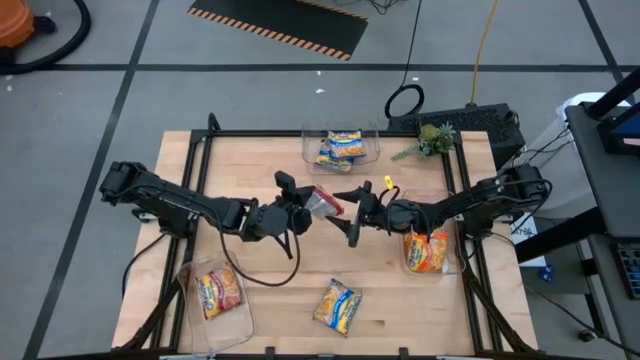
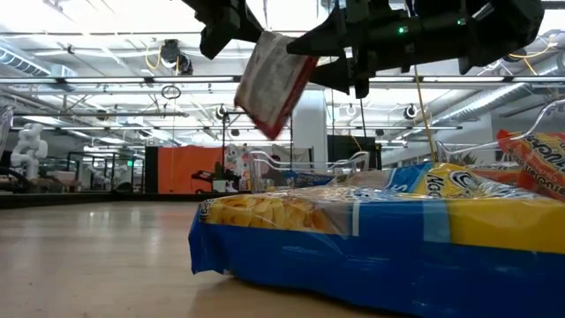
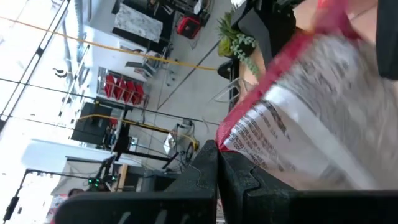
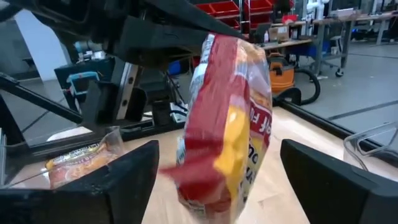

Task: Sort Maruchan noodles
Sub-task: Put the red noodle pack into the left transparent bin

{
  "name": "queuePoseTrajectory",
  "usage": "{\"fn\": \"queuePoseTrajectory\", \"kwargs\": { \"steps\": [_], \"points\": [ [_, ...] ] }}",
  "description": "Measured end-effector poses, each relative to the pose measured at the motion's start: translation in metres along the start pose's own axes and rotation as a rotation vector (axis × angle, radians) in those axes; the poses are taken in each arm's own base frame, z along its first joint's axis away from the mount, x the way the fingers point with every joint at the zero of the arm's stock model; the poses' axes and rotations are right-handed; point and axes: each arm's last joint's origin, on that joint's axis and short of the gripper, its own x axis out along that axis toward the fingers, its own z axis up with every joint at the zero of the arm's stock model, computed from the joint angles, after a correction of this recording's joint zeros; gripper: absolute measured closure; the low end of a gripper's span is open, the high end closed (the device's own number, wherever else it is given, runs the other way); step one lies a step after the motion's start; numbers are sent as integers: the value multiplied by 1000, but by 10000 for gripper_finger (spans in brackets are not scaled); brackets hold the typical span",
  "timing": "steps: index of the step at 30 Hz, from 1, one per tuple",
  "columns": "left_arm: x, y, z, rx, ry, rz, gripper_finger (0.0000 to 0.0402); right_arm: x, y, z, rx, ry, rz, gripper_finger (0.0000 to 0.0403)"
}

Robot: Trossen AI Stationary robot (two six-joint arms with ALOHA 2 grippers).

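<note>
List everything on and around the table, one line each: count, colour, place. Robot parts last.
Red packet: one, red and silver, held up above the table's middle.
Blue-and-yellow packets: one loose on the near table edge; some in the far clear bin, count unclear.
Orange packets: in the right clear bin, count unclear.
Red-and-yellow packet: one, in the near-left clear bin.
Clear bins: three, at far centre, right, near left.
Plant: one, green, far right corner.
Table: one, light wood.
Left gripper: shut on the red packet.
Right gripper: open, either side of the packet's other end.
</note>
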Motion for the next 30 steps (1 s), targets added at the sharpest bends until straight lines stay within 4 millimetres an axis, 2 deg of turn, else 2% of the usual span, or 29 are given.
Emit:
{"fn": "queuePoseTrajectory", "kwargs": {
  "steps": [12,17,30],
  "points": [
    [-8,-5,6,-80,-50,-33,401,4,-8,-3,1,17,-32,134],
    [-8,-5,6,-85,-55,-39,401,4,-7,-4,-13,27,16,151],
    [0,0,3,-191,-43,-26,401,4,-7,-9,-21,78,16,131]
  ]
}}
